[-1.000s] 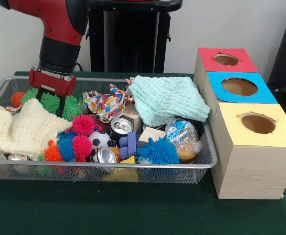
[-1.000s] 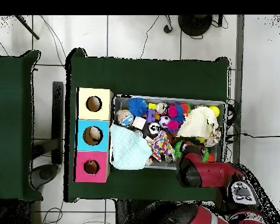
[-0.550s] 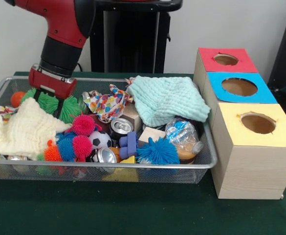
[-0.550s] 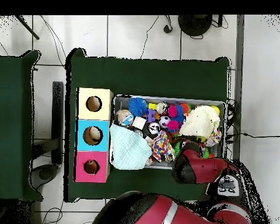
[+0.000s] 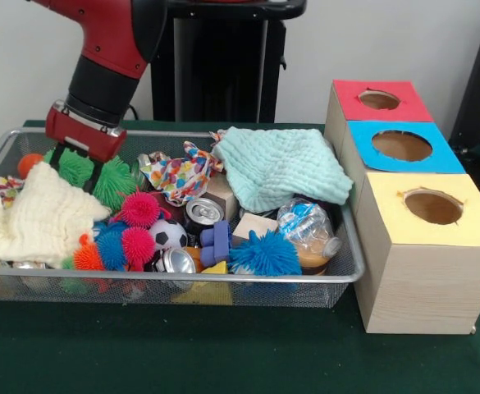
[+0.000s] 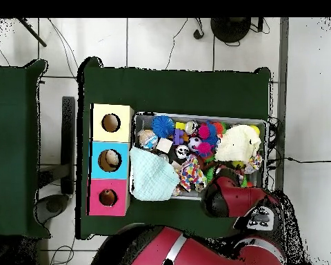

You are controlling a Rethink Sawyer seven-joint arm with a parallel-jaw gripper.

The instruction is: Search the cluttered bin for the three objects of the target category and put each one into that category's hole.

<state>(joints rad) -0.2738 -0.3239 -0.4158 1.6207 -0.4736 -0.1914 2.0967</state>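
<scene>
A wire mesh bin [image 5: 223, 279] holds a jumble of spiky balls, cloths, cans and blocks. My gripper [image 5: 75, 167] reaches down into its far left corner. Its black fingers [image 5: 95, 175] sit on either side of a green spiky ball [image 5: 75, 167], and they are open. A second green spiky ball [image 5: 116, 181] lies just to the right. In the overhead view the red wrist [image 6: 222, 194] covers the gripper at the bin's [image 6: 196, 116] lower right corner. Three wooden boxes stand right of the bin, with red [image 5: 350, 100], blue [image 5: 363, 139] and yellow [image 5: 387, 197] tops, each with a round hole.
A cream cloth [image 5: 34, 217] lies at the bin's left and a mint cloth [image 5: 285, 164] drapes over the right part. A patterned cloth [image 5: 182, 172], two cans [image 5: 203, 212], a blue spiky ball [image 5: 264, 253], pink spiky balls [image 5: 139, 209] and a plastic bottle [image 5: 309, 230] fill the middle.
The gripper has tilted and risen slightly toward the left, and the green spiky ball has stayed where it was. The cream cloth has slid slightly left.
</scene>
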